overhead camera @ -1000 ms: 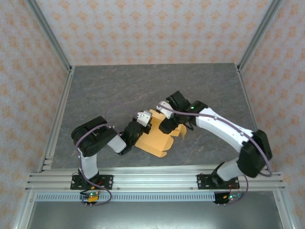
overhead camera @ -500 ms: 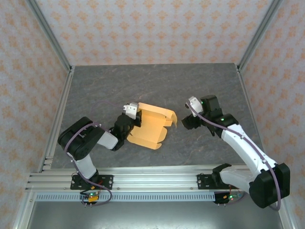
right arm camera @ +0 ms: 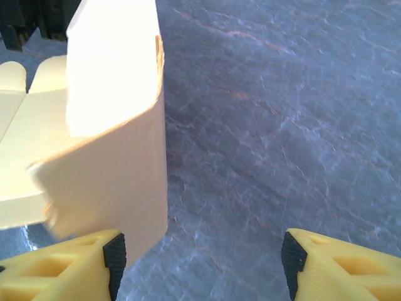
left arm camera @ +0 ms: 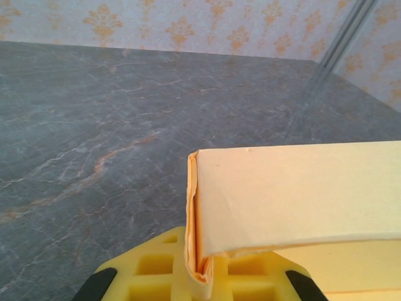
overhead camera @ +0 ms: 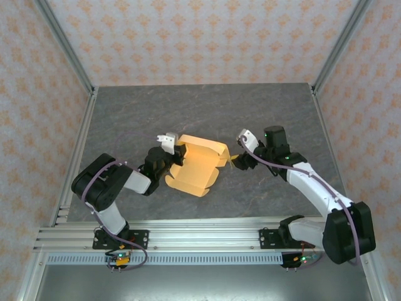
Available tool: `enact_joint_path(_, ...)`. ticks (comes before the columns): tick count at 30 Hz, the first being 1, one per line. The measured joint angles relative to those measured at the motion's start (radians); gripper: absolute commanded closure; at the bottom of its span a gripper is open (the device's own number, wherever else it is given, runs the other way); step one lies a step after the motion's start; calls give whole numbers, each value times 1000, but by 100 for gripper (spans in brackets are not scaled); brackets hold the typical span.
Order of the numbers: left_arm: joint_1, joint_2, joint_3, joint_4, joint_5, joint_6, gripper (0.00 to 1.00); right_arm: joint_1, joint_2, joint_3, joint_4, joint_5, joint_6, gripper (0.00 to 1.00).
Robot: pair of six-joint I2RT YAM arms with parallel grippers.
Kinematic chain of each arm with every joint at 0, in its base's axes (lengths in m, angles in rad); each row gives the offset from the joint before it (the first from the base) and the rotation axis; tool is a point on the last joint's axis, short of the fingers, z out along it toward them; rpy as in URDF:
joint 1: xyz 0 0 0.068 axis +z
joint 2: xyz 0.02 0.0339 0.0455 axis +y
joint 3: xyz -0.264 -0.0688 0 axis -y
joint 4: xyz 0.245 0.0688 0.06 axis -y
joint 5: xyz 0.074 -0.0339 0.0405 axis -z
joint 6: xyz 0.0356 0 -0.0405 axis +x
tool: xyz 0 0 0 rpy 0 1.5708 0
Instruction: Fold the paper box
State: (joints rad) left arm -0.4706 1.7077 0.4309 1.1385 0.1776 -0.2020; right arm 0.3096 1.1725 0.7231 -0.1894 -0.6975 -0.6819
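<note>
Chiefly, the danger lies at the right claw (right arm camera: pixel 202 251). Its jaws stand wide apart with nothing gripped, and the raised wall of the paper box (right arm camera: pixel 119 157) sits just beside one of its fingers (right arm camera: pixel 75 254). I judge that closing or pushing off-centre from here could crumple that thin wall or swing the whole sheet round.

The left claw (left arm camera: pixel 199 273) is clamped tight on a doubled edge of the box, which rises from between its fingers. A sideways drag from the far end could slip or tear that pinch.

The box rests on the table (overhead camera: pixel 156 106) between the two claws, partly folded. Its long axis seems to run from the left claw across to the right claw. The flat flaps point away from both claws toward the arm bases.
</note>
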Motion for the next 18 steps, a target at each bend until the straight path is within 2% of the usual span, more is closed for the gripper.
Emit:
enact_joint_path(8, 5, -13, -1, -6, 38, -13, 100, 15, 83, 7, 22, -90, -38, 42)
enact_joint_path(14, 15, -13, -1, -8, 45, -31, 100, 103, 146, 33, 26, -86, -27, 54)
enact_joint_path(18, 14, -13, -1, -5, 43, -48, 100, 124, 146, 31, 100, -66, 31, 53)
